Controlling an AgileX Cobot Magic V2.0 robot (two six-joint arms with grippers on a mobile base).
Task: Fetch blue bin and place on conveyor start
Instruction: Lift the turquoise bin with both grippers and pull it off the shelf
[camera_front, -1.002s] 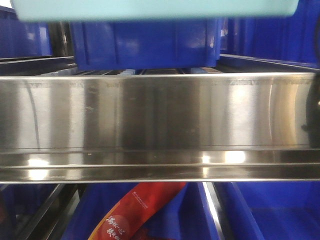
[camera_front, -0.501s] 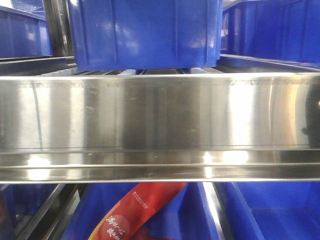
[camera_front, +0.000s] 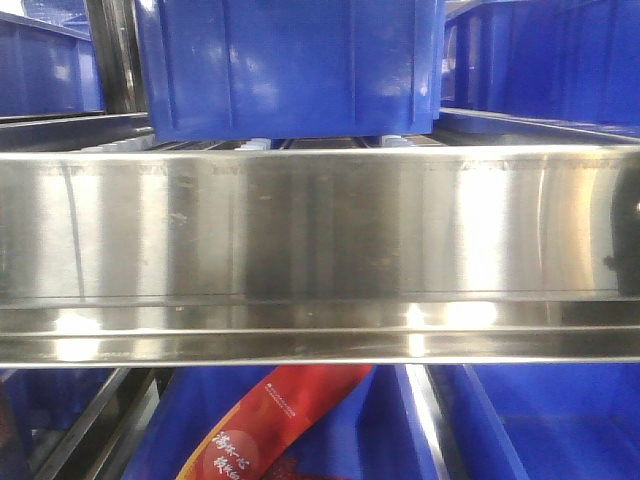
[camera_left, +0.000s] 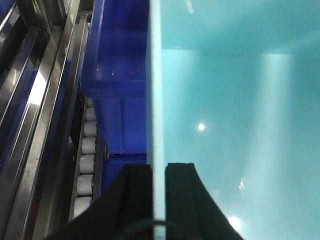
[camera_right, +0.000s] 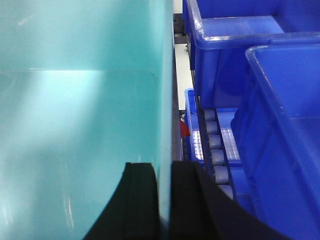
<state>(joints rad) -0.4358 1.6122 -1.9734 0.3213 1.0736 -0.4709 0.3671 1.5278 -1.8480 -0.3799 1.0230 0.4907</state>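
**A:** Where was the blue bin (camera_left: 225, 125)?

**B:** It was carried between both arms. The left gripper (camera_left: 159, 170) had its fingers pinched onto one side wall, which ran up toward 12 o'clock in the left wrist view. The right gripper (camera_right: 164, 172) was clamped the same way on the opposite wall. (The front camera showed no bin, only the stainless-steel shelf rail (camera_front: 320, 230) and a royal-blue crate (camera_front: 290, 70) at 12 o'clock.)

**A:** What could have gone wrong from there?

**B:** The walls looked thin and smooth, and each was held only by a narrow pinch. I judged that uneven arm motion could flex a wall and let it slip from one side. The neighbouring crates (camera_right: 240, 65) sat close at 2 o'clock in the right wrist view, beside the rollers (camera_right: 215, 145), so a sideways swing could have clipped them. The conveyor start was in no view, so the whole carry remained.
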